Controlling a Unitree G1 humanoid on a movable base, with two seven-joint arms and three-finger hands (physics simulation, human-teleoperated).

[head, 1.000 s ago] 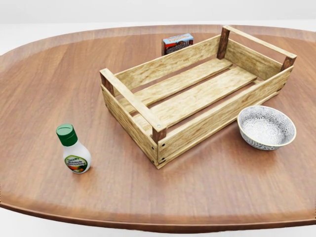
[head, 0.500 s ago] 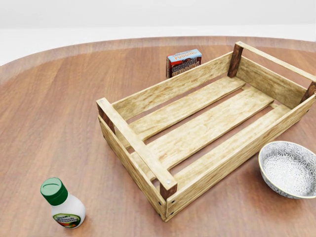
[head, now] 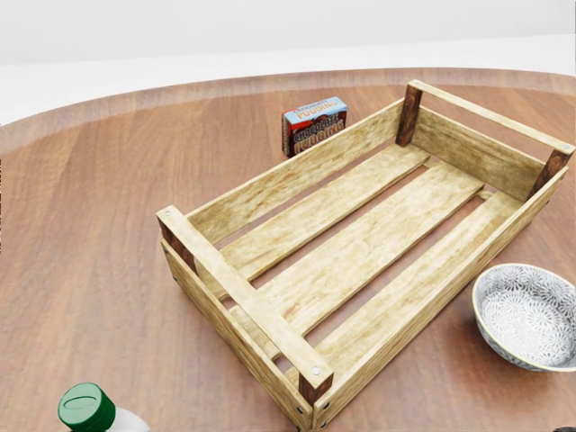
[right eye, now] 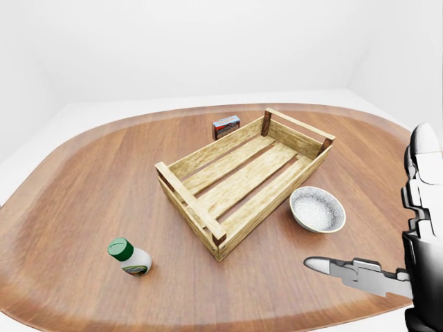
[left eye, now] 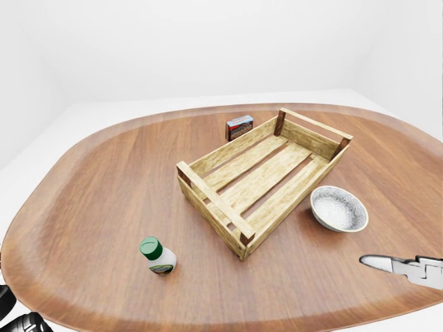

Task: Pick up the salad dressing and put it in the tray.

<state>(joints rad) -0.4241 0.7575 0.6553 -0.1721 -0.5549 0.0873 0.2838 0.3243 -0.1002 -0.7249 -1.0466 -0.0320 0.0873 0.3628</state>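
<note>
I am seeing the salad dressing [right eye: 129,258] standing upright, green cap up, on the table [right eye: 69,207] off the tray's [right eye: 242,176] near-left corner, well apart from my right hand [right eye: 387,273], which is reaching in on the near side of the bowl [right eye: 317,209] with fingers spread and holding nothing. My left hand [left eye: 17,318] is sitting nearer the bottle, but it is cut off at the left-eye view's corner, so I cannot tell its grip.

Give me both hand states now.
Left hand: only a dark sliver in view, state cannot be told.
Right hand: open, holding nothing.
</note>
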